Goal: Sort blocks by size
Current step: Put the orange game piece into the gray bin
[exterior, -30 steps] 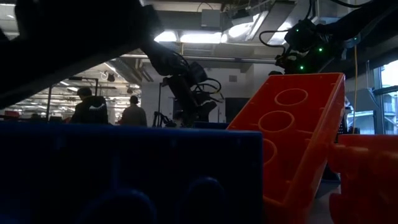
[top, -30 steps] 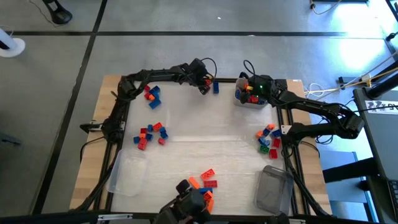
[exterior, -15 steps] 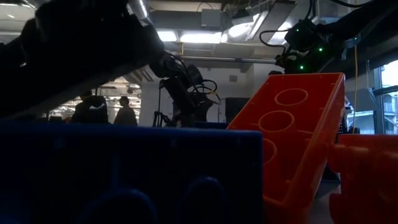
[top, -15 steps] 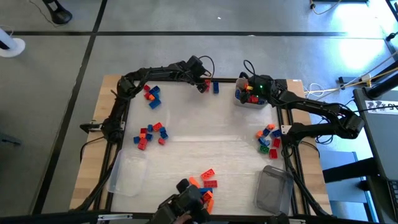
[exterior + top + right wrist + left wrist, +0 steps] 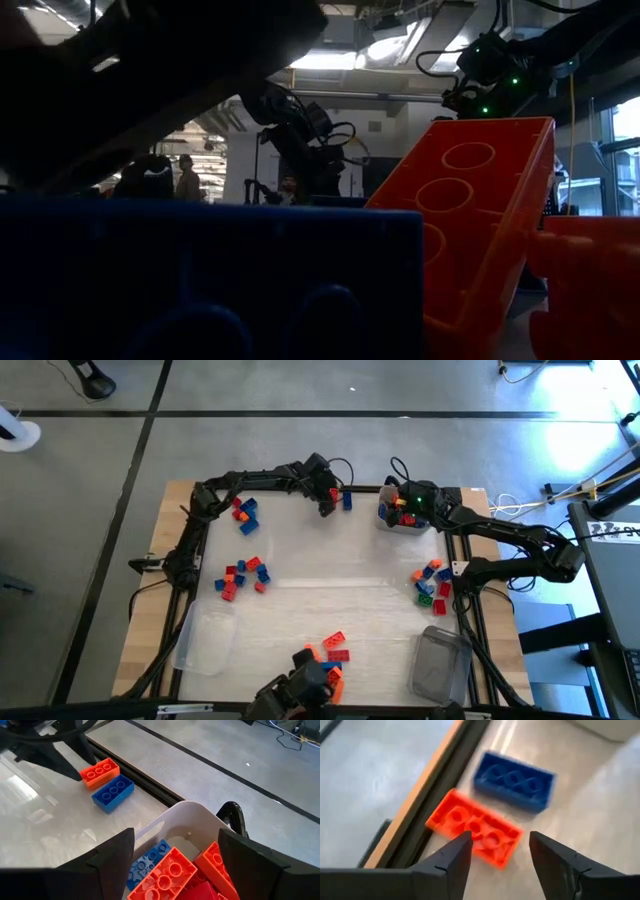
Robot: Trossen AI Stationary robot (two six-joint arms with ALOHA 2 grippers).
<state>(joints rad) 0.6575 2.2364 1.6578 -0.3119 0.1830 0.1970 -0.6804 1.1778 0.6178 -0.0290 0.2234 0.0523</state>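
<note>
Three arms [image 5: 250, 482], five block clusters [image 5: 243, 576], two loose blocks [image 5: 346, 500]

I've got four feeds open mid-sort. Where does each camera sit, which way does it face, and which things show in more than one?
High view: above the table, straight down; three arms, left gripper by the far edge, right gripper over the white tub.
Low view: at table height, looking level across; blue brick and orange brick fill it, arms behind.
Left wrist: past its open fingers at the orange block and blue block.
Right wrist: past its open fingers down into the tub.
Shared: both wrist views show the same orange and blue blocks.
</note>
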